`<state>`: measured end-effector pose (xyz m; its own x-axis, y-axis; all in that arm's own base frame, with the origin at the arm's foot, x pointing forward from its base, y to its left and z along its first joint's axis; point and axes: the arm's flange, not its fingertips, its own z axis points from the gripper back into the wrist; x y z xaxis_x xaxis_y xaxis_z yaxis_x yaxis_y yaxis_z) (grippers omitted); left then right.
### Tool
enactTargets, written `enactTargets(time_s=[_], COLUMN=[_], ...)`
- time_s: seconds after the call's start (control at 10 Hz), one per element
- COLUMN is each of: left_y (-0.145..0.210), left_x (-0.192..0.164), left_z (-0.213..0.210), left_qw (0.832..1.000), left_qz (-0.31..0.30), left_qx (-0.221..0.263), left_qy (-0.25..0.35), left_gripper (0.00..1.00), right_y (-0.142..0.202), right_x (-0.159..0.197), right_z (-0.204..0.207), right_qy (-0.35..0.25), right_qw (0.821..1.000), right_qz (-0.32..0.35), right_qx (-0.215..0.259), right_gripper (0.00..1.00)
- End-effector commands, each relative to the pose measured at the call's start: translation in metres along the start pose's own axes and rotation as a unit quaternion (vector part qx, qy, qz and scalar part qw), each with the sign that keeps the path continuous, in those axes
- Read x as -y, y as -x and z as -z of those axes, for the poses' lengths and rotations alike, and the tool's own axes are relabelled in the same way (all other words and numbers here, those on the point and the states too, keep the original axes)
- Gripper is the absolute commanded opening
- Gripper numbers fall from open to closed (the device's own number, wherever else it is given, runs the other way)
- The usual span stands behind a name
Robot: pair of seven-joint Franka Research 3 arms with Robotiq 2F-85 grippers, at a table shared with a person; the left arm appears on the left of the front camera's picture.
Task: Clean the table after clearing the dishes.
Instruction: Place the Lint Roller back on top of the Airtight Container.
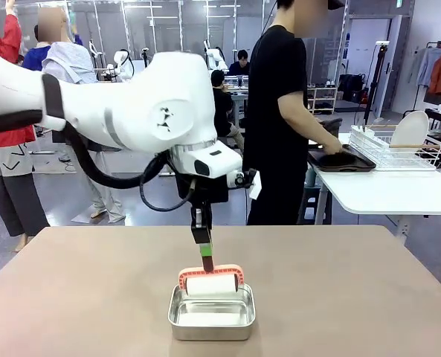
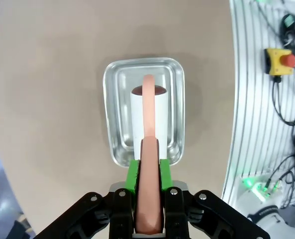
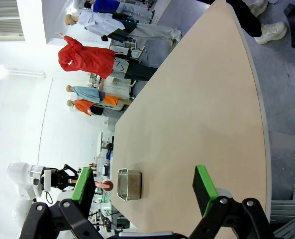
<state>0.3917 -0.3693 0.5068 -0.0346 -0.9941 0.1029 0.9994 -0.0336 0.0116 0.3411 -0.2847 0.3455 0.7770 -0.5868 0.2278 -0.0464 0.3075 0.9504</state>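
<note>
Where the left gripper (image 2: 148,172) comes down over the near part of the table (image 1: 339,290), its green pads (image 2: 132,172) are clamped on the salmon-pink handle of a roller tool (image 2: 148,119). In the left wrist view the handle runs up between the two fingers and curves over a white roll, which is held above the small steel pan (image 2: 112,99). In the front view the same tool shows as a pink frame arching over the white roll (image 1: 211,284), held above the pan (image 1: 211,316), with the left gripper (image 1: 206,256) pointing straight down onto it from above. The pan stands near the robot's edge of the table, roughly at mid-width.

The right gripper (image 3: 147,191) hangs with its jaws spread wide, nothing between the green pads (image 3: 203,181); beyond it the right wrist view takes in the beige tabletop (image 3: 202,99) lengthwise, with the pan (image 3: 129,184) small at the far end and the left arm beside it.

Past the far edge of the table a person in black (image 1: 276,111) stands turned toward a smaller white table (image 1: 384,190), hands on a dark tray (image 1: 343,160) set there. A white wire rack (image 1: 391,149) holding a pale plate (image 1: 411,130) stands on that side table just beside the tray. Whether the tray carries anything I cannot tell.
</note>
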Motion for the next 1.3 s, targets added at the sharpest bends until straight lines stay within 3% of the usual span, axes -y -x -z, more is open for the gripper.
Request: enactTargets(time_s=[0.0, 0.5, 1.2], left_y=[-0.004, -0.012, -0.011], left_x=[-0.015, -0.054, -0.099], left_z=[0.007, 0.062, 0.105], left_qw=[0.999, 0.997, 0.993], left_qz=[-0.002, -0.019, -0.038], left_qx=[-0.011, -0.037, -0.067], left_qy=[0.040, 0.062, 0.084], left_gripper=[0.20, 0.20, 0.20], right_y=[0.002, 0.002, 0.002], right_x=[-0.002, -0.002, -0.002], right_z=[0.000, 0.000, 0.000], right_qy=[0.003, 0.003, 0.003], right_qw=[1.000, 1.000, 1.000], right_qz=[-0.003, -0.003, -0.003], right_qx=[0.002, 0.002, 0.002], right_gripper=[1.00, 1.00, 1.00])
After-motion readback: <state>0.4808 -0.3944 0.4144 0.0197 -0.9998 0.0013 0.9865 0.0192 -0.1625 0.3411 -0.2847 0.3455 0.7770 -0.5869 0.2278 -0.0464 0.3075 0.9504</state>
